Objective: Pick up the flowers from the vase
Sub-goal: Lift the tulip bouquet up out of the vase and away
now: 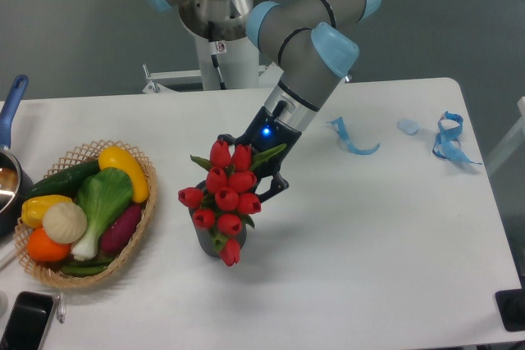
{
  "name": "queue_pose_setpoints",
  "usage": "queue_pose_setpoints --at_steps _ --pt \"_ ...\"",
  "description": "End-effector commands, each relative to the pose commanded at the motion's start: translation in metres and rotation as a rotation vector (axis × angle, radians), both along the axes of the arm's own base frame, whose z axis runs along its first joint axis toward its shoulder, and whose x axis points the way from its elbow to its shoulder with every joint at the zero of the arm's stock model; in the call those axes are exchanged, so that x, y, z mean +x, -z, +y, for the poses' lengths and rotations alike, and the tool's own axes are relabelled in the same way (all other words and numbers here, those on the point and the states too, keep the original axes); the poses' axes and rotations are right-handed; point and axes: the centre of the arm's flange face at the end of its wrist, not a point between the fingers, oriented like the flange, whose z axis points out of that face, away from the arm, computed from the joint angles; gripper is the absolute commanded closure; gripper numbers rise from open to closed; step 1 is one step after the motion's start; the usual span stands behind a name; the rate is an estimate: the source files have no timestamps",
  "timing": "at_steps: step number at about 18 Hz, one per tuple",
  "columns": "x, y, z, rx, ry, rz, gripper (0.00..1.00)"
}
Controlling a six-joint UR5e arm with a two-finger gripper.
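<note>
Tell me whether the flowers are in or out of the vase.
In: the flowers overlap the vase mouth, stems hidden.

Grey arm, light-blue joint caps (blue LED lit), black gripper.

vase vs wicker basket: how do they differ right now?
The vase is a small, dark grey cylinder; the wicker basket is a wide, shallow, tan woven oval. The vase holds the red flowers, which hide most of it; the basket holds toy vegetables lying in plain view. The gripper is at the vase's flowers; nothing is at the basket. Both rest on the white table.
</note>
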Motion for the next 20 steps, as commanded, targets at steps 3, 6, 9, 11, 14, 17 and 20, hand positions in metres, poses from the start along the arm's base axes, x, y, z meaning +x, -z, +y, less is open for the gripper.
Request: queue_pose_setpoints --at_steps 3,6,9,11,14,17,20 --pt "0.006 -0.008 -0.003 0.011 0.001 0.006 0.56" --pt "0.012 -0.023 -0.008 0.025 -0.007 0.021 0.56" --pt "0.015 -0.04 -0.014 0.033 -0.038 0.017 0.56" --pt "0.017 -0.054 -0.015 0.053 -0.059 -0.004 0.56" --pt "0.011 -0.076 -0.021 0.1 -0.096 -0.041 0.56" --pt "0.001 -0.103 -0.024 0.112 -0.168 -0.094 0.56" --pt "-0.001 -0.11 -0.025 0.116 -0.19 -0.109 0.56"
